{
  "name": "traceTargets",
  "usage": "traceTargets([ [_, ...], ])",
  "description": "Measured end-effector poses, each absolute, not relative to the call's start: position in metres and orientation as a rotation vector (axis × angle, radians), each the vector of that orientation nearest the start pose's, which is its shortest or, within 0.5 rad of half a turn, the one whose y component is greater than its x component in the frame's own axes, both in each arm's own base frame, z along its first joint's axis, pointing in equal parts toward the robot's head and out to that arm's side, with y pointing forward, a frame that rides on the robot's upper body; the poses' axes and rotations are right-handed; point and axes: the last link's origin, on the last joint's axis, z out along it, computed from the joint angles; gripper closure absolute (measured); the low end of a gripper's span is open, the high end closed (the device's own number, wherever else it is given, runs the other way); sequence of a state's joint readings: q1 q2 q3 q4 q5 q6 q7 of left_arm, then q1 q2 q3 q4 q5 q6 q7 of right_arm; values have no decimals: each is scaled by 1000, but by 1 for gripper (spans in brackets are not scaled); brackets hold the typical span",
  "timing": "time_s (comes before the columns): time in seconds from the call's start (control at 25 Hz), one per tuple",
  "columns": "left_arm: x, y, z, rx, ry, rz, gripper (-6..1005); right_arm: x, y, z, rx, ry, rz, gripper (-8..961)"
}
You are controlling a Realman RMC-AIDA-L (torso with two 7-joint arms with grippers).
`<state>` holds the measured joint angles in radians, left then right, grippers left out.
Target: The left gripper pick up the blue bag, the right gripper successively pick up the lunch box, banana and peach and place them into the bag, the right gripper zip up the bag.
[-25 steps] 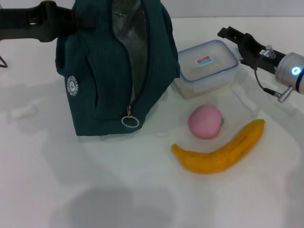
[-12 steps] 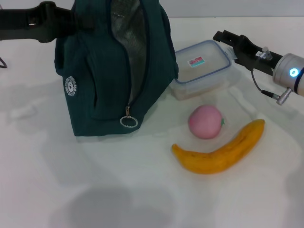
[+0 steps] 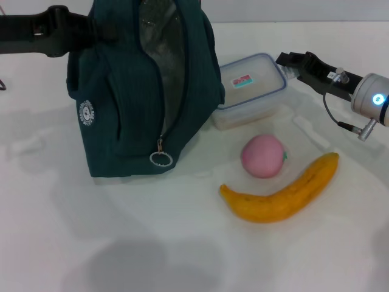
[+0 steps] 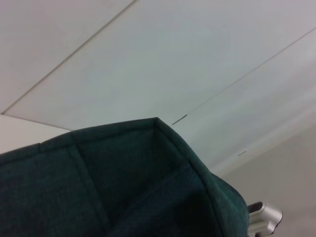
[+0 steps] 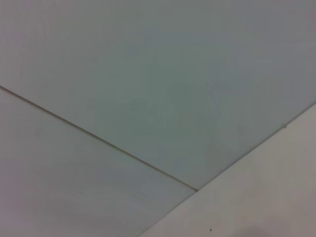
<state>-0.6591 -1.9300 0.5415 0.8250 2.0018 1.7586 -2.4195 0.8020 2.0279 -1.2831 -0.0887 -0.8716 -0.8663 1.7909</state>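
Note:
The blue bag (image 3: 121, 103) stands upright at the left with its mouth unzipped, showing foil lining (image 3: 161, 55); its fabric fills the low part of the left wrist view (image 4: 98, 187). My left gripper (image 3: 91, 30) is at the bag's top edge, its fingertips hidden by the fabric it holds. The clear lunch box (image 3: 246, 91) lies tilted, its near end against the bag's side. My right gripper (image 3: 287, 61) is closing on its far right corner. The pink peach (image 3: 262, 156) and the yellow banana (image 3: 282, 193) lie on the table in front of the box.
The white table (image 3: 121, 243) stretches bare in front of the bag. The ring zip pull (image 3: 160, 159) hangs low on the bag's front. The right wrist view shows only pale wall and ceiling panels.
The right gripper has moved slightly down, and the lunch box has slid left against the bag. The bag has shifted a little to the left. Peach and banana have not moved.

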Motion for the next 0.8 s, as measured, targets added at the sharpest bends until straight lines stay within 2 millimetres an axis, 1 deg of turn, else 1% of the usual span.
traceTargets([
  [0.08, -221, 371, 106, -2449, -1635, -905, 962, 244, 420, -51, -1847, 1699, 1047, 496],
  [0.2, -221, 371, 106, -2451, -1634, -904, 962, 244, 420, -51, -1850, 1696, 1046, 730],
  [0.4, -221, 370, 104, -2457, -1635, -898, 962, 246, 418, -50, -1851, 1695, 1048, 853],
  [0.64, -223, 368, 103, -2460, -1640, -885, 962, 247, 414, -48, -1873, 1659, 1079, 855],
  [0.8, -227, 367, 104, -2453, -1640, -880, 962, 249, 412, -40, -1856, 1627, 1146, 859],
])
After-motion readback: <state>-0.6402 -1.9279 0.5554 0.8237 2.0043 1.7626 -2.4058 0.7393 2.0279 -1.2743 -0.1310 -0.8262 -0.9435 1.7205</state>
